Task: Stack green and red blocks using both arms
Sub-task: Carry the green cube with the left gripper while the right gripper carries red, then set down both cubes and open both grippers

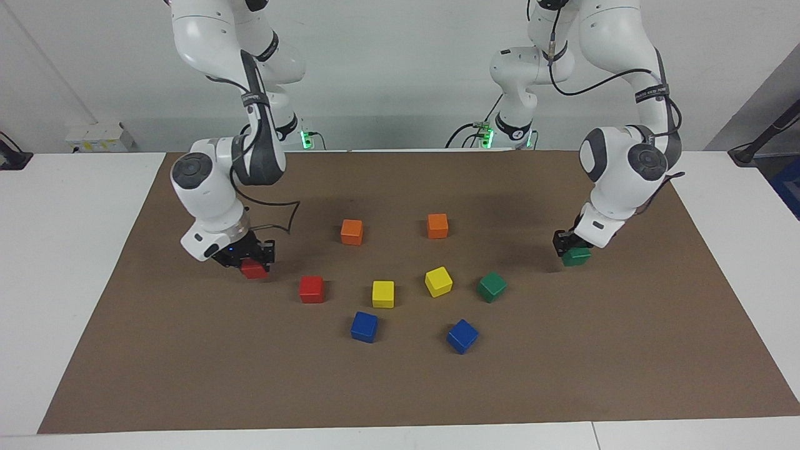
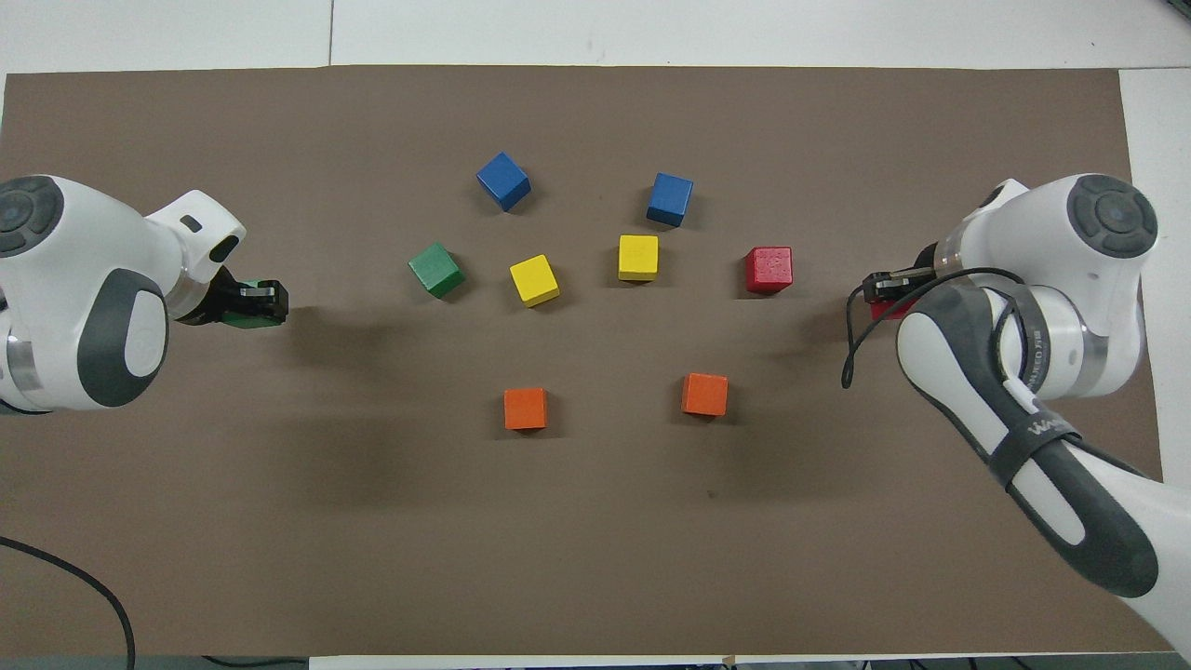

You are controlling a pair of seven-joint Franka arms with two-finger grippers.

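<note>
1. The left gripper (image 1: 575,249) is clamping a green block (image 1: 576,256) and is holding it just over the brown mat (image 1: 400,387), toward the left arm's end of the table.
2. The right gripper (image 1: 245,259) is clamping a red block (image 1: 254,269) low over the mat, toward the right arm's end.
3. The second green block (image 1: 492,287) is resting on the mat beside a tilted yellow block (image 1: 438,281), well apart from the held green one.
4. The second red block (image 1: 311,289) is resting on the mat beside the other yellow block (image 1: 383,294), near the held red one.
5. Two blue blocks (image 1: 364,327) are lying farther from the robots than the yellow pair; two orange blocks (image 1: 352,232) are lying nearer to the robots.
6. Judged step: each arm is carrying its block away from the matching block on the mat.
7. To stack them well, lift each held block above the height of its partner before moving across.
8. Square the held block's faces to the lower block, noting that the green one is sitting turned.
9. Lower straight down and release only once the faces are meeting flat.
</note>
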